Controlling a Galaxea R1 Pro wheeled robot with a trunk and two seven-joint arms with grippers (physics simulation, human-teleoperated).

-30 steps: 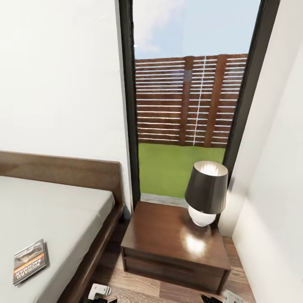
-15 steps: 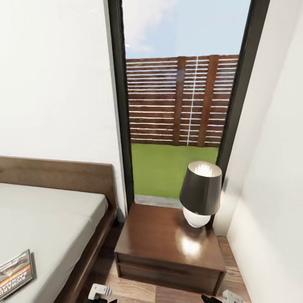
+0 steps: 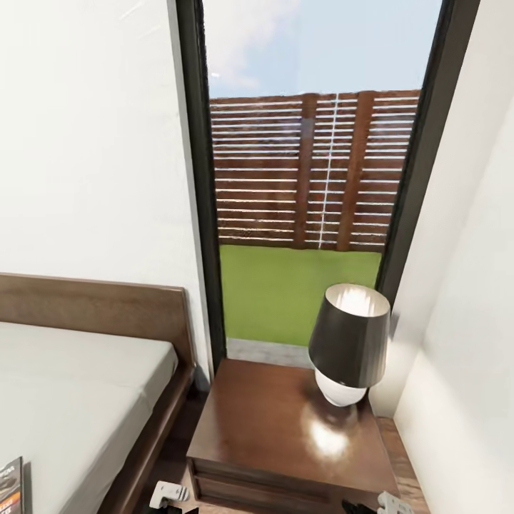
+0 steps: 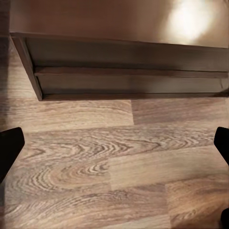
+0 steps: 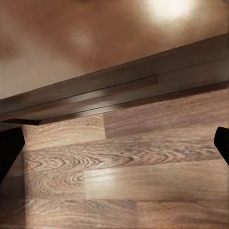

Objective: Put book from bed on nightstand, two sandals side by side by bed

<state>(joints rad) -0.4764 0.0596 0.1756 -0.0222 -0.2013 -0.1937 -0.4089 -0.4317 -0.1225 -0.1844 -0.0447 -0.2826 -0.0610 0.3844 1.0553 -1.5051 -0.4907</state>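
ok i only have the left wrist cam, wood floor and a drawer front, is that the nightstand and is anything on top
observer: yes, that's the nightstand; a lamp stands at its back right corner.
operator: where's the book
observer: the book lies on the bed, cut off by the head view's bottom left edge.
operator: right gripper holding anything
observer: no, the right gripper is open over the floor in front of the nightstand.

We face white walls (image 3: 93, 157) and a tall dark-framed window (image 3: 196, 178). Beyond it lie grass and a slatted fence (image 3: 307, 171) (sky above). Wood-plank floor (image 4: 114, 167) runs below.
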